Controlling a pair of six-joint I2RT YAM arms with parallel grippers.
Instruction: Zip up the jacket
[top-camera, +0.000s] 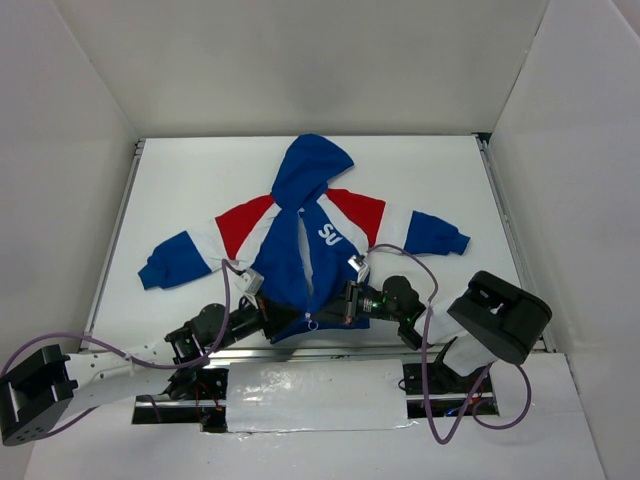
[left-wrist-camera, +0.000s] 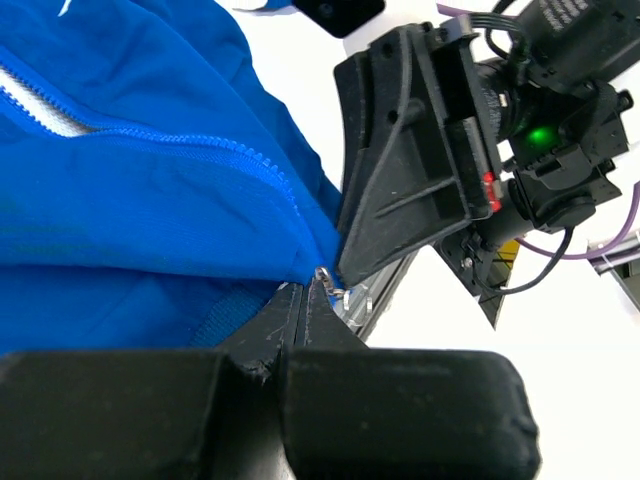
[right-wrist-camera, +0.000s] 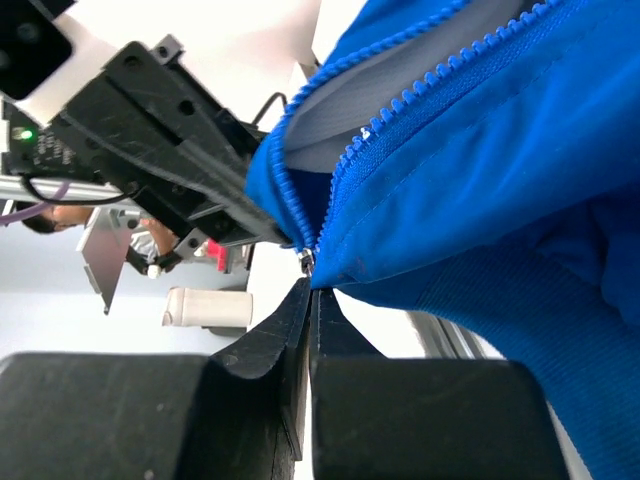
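The jacket (top-camera: 290, 255) is lying flat on the white table (top-camera: 180, 180), hood far and hem near, with its zip teeth (right-wrist-camera: 420, 95) parting just above the slider (right-wrist-camera: 307, 262). The left gripper (left-wrist-camera: 305, 298) is pinching the hem beside the slider. The right gripper (right-wrist-camera: 311, 292) is clamping shut at the zip's base, though on pull or cloth I cannot tell. Judging from this, the left should be pinning the hem taut while the right is drawing the slider straight toward the hood, slowly, so cloth is not bunching.
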